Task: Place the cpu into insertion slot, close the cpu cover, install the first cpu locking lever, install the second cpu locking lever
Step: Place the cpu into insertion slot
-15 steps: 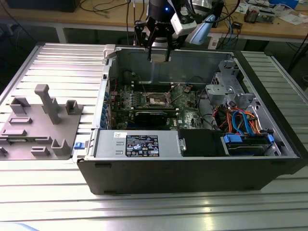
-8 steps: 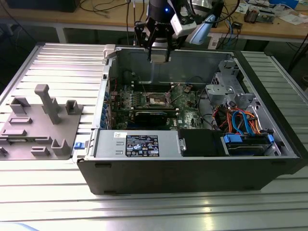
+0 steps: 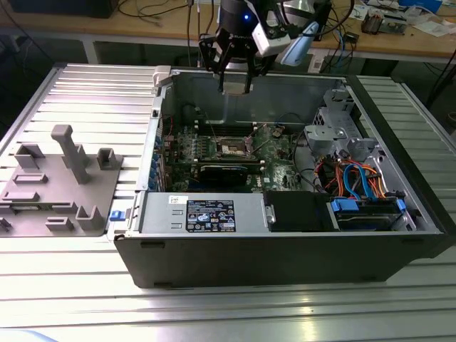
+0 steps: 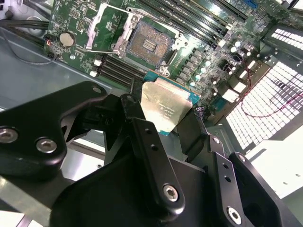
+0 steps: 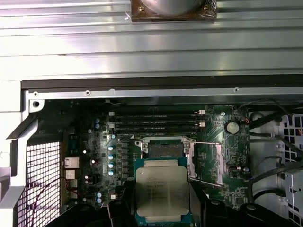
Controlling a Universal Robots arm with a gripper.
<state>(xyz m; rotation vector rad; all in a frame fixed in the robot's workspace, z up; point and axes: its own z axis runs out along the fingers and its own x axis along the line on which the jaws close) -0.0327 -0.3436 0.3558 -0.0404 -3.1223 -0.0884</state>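
Observation:
My gripper [image 3: 235, 84] hangs above the open computer case, over the back part of the green motherboard [image 3: 274, 153]. It is shut on the cpu [image 4: 168, 106], a flat square chip with a silver top face, gripped at two opposite edges; the cpu [image 5: 162, 191] also appears in the first wrist view. The insertion slot [image 4: 149, 45] lies bare below and apart from the chip, its dark centre and contacts exposed. In the first wrist view the insertion slot [image 5: 165, 150] sits just beyond the held chip. The cpu cover [image 4: 103, 26] is swung open beside the socket, with thin lever wires raised around it.
The case walls [image 3: 164, 107] ring the board. A black card [image 3: 224, 173] lies just in front of the socket, and a power supply [image 3: 206, 214] and a drive cage with coloured cables [image 3: 353, 178] stand nearer. A grey fixture tray [image 3: 60, 185] sits at the exterior view's left.

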